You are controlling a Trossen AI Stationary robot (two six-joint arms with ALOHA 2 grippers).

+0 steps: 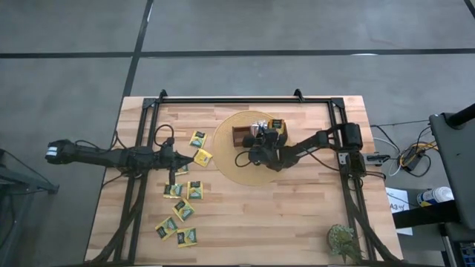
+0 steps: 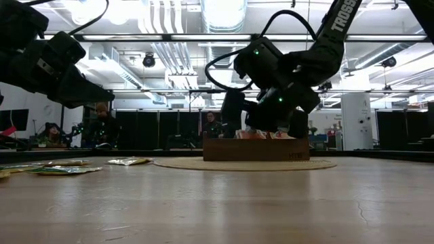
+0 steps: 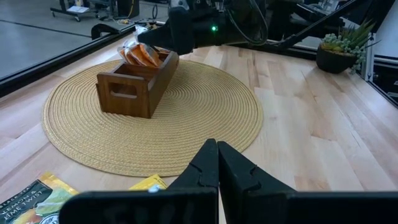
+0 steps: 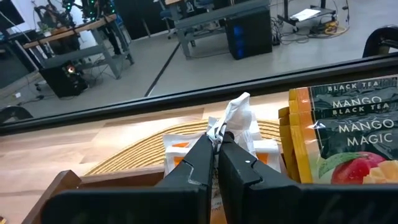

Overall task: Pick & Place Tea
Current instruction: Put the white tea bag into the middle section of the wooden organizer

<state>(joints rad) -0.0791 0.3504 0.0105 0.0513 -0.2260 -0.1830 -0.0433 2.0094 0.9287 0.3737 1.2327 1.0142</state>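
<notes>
Your right gripper [image 4: 216, 163] sits closed over the brown wooden tray [image 3: 138, 84] on the round woven mat [image 3: 186, 124], pinching a crumpled white tea packet [image 4: 239, 121] beside orange mango packets [image 4: 348, 137]. Your left gripper [image 3: 217, 171], closed and empty, hovers beyond the mat's edge over scattered yellow-green packets [image 1: 183, 210]

The right pincer [image 4: 216, 144], fingers pressed together, pinches a crumpled white packet [image 4: 239, 118] above the wooden tray [image 4: 112, 185], beside orange mango black tea packets [image 4: 348, 134], on a woven mat [image 4: 134, 152] atop the bench [image 4: 68, 143].
</notes>
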